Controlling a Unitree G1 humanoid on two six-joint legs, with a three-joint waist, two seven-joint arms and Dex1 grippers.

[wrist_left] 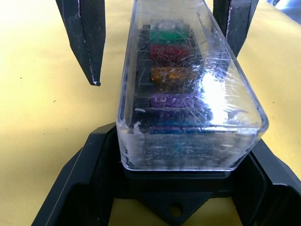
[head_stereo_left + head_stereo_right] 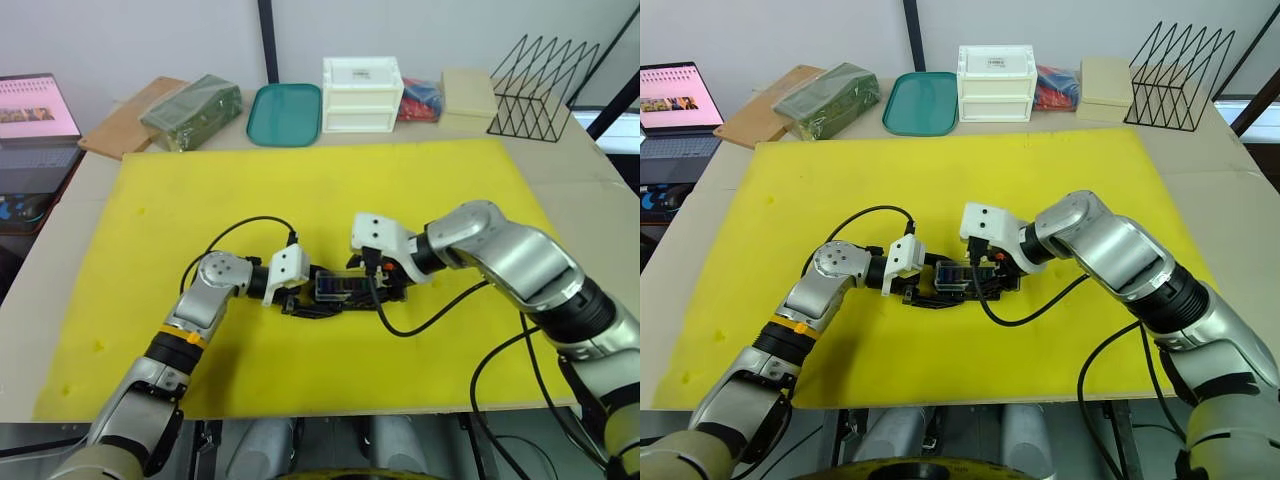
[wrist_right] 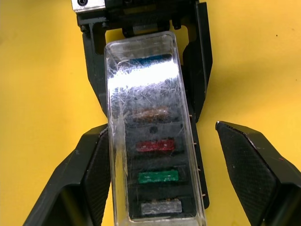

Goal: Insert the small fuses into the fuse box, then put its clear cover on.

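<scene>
The black fuse box lies mid-mat between both grippers. The clear cover sits on it. Under the cover, several small fuses stand in a row, among them a green one, a red one and a tan one. My left gripper is shut on the box's left end, one finger on each side. My right gripper is open and straddles the right end. One of its fingers touches the cover's side, and the other finger stands well clear.
The yellow mat covers most of the table. Along the back edge stand a green packet, a teal tray, a white drawer box, a beige box and a wire rack. A laptop sits far left.
</scene>
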